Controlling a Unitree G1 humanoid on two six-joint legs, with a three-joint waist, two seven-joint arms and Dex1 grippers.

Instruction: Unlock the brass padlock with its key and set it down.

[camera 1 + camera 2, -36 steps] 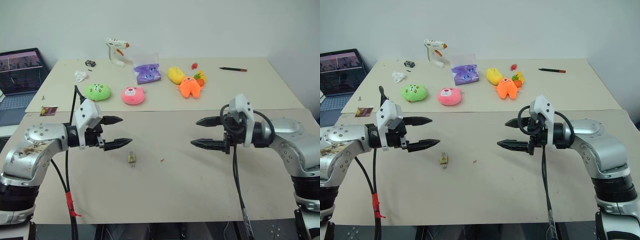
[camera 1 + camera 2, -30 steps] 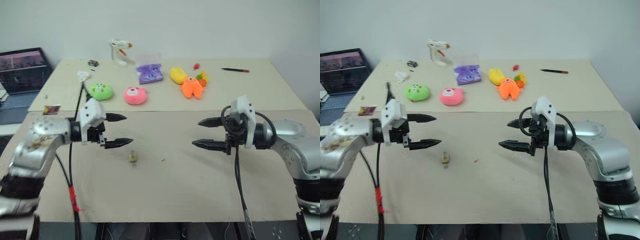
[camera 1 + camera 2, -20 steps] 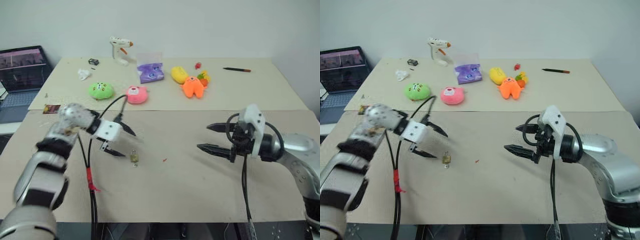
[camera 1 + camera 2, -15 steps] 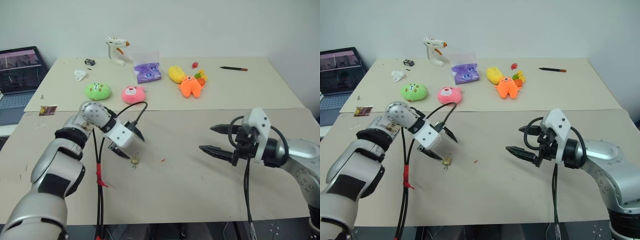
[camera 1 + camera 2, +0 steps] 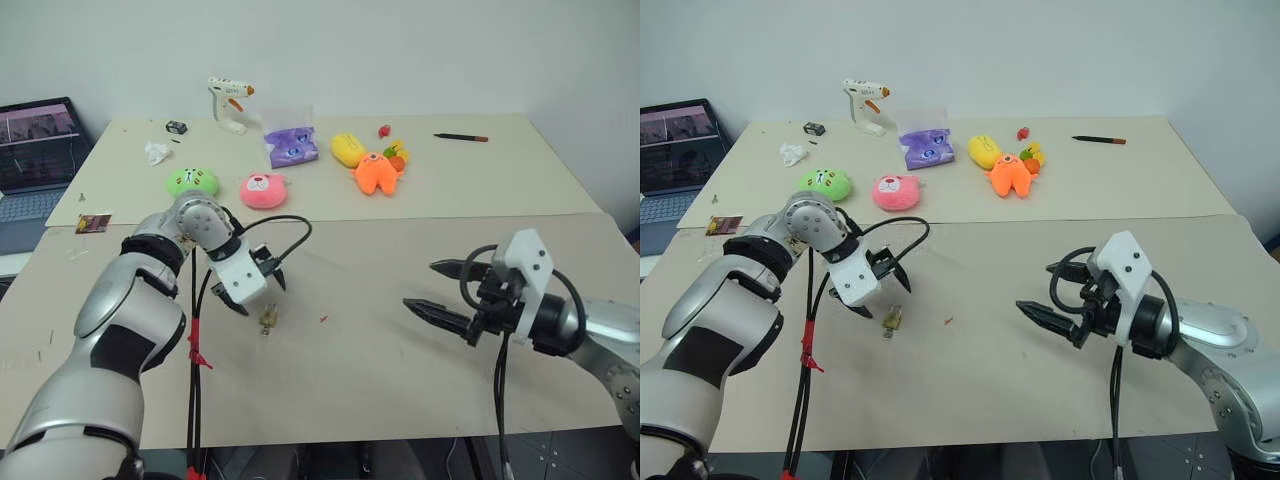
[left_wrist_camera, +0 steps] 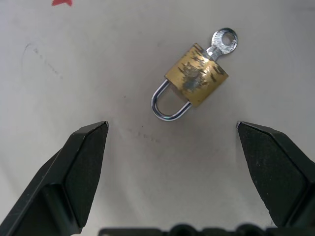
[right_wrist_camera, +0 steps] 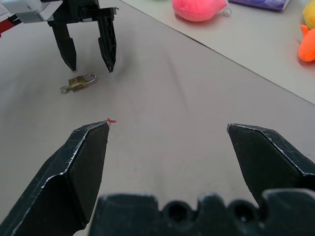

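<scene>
- Left wrist view shows the brass padlock (image 6: 196,76) lying flat on the worktop (image 5: 420,250), just ahead of the left claw (image 6: 172,132) and not yet between its tips; both black fingers (image 6: 83,162) stand spread wide and released, holding nothing
- long axis of the lock runs on a slant across the line between the fingertips, with the silver shackle (image 6: 167,105) toward the claw and the key (image 6: 222,42) sticking out of the far end of the body, its ringed head away from the claw; the shackle appears seated in the body, so the lock is judged still fastened
- left claw, pointing steeply down, is plainly the nearer one, hovering just beside and above the lock (image 5: 266,319); whether its tips touch the worktop cannot be told
- right claw (image 5: 440,290) is well apart on the other side of the worktop, roughly level, likewise spread wide and empty; its own camera sees the lock (image 7: 78,82) far ahead, beneath the left fingers
- judgement: a grasp on the brass body calls for the left claw to reach a little farther forward, leaving the key end free for the right claw
- no brand, stamp or label can be read on the lock, only scuffs on the brass; nothing else carries readable writing
</scene>
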